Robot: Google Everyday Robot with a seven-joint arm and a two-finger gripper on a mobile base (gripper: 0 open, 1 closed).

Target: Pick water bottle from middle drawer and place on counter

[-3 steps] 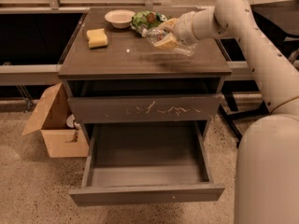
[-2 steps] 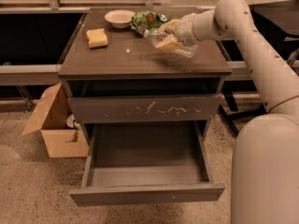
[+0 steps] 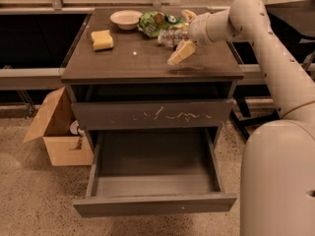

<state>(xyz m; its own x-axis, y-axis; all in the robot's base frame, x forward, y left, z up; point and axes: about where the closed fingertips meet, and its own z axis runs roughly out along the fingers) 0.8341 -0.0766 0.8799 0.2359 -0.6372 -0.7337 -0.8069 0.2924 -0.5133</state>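
Note:
The water bottle [image 3: 169,36], clear with dented sides, lies on its side on the counter [image 3: 133,58], right beside the green snack bag [image 3: 156,22]. My gripper [image 3: 177,37] is at the counter's back right, around the bottle. It is open, with one finger [image 3: 179,53] in front of the bottle and the other [image 3: 188,15] behind it. The middle drawer [image 3: 155,203], with a plain front panel, is pulled out low in the cabinet and its box shows nothing inside.
A white bowl [image 3: 126,18] and a yellow sponge [image 3: 102,39] sit on the counter's back left. The scratched drawer front [image 3: 152,114] is closed above the open drawer. An open cardboard box [image 3: 56,129] stands on the floor at the left. My base [image 3: 278,181] stands at the right.
The fingers have spread apart from around the bottle. The bottle now lies on the counter between them, slightly left of where it was held.

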